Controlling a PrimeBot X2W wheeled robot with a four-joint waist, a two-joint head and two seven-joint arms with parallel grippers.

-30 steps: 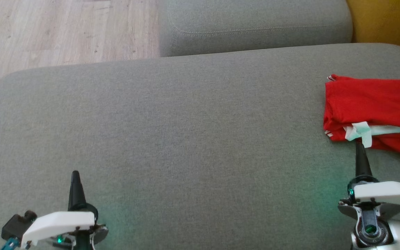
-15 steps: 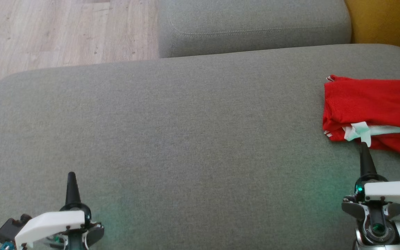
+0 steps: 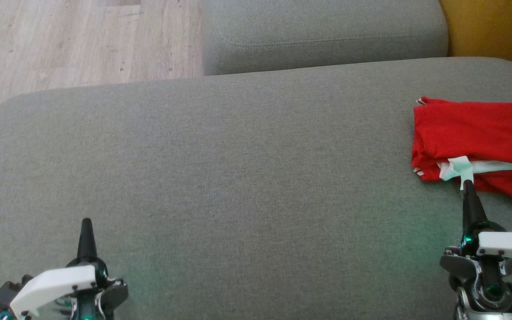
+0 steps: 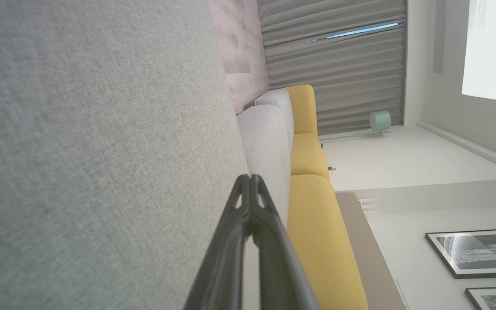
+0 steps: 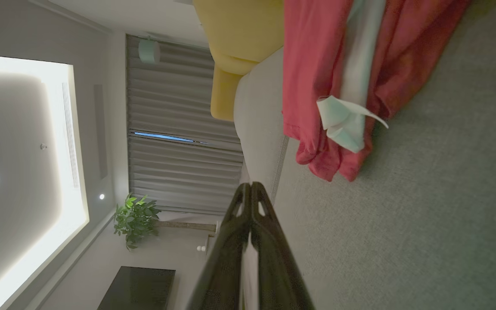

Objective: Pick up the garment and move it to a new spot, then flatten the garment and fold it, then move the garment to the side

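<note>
Right claw (image 3: 468, 190) is seen pinched closed, empty. Red garment (image 3: 478, 129) is laid just ahead of its tip on grey cushion (image 3: 238, 155). Left claw (image 3: 86, 224) is closed too, empty, well apart from it.

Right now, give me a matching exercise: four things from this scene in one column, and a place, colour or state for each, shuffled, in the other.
1 garment
2 left hand
3 right hand
4 floor

A shut, tip near the white trim
B pale wood, far left
C red, on the cushion's right side
D shut, far from the garment

Pairs: 1-C, 2-D, 3-A, 4-B
</note>
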